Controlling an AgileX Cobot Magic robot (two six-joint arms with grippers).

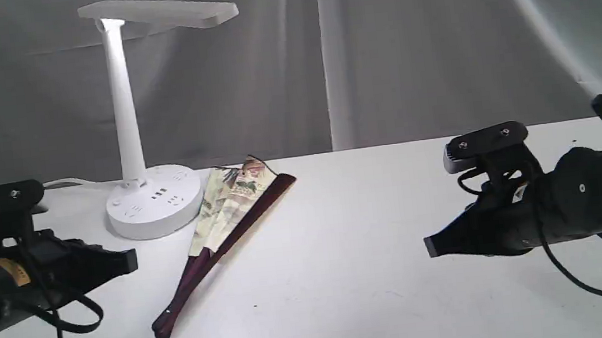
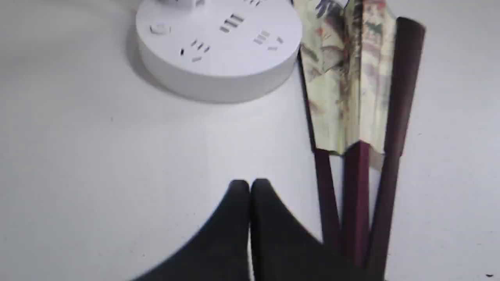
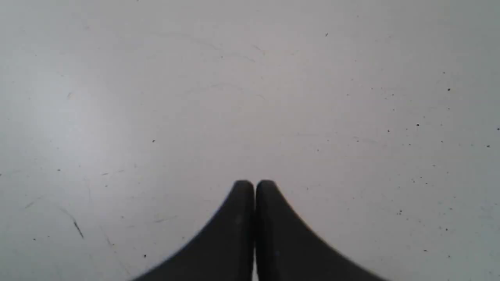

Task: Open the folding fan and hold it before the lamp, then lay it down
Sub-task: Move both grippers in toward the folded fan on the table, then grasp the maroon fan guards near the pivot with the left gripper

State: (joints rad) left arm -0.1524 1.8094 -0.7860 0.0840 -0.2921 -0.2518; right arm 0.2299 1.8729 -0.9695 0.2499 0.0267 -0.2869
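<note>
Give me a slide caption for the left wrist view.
Shut left gripper beside the partly spread folding fan, which lies on the table next to the round base of the lamp.

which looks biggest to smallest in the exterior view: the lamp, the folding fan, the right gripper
1. lamp: largest overall, with its tall post, bar head and round base.
2. folding fan: about as long as the lamp is tall, but slimmer.
3. right gripper: its shut fingers look smallest, though it sits nearer the camera, so its true rank is unsure.

Black tapered jaws, looping cables (image 1: 98,313)
</note>
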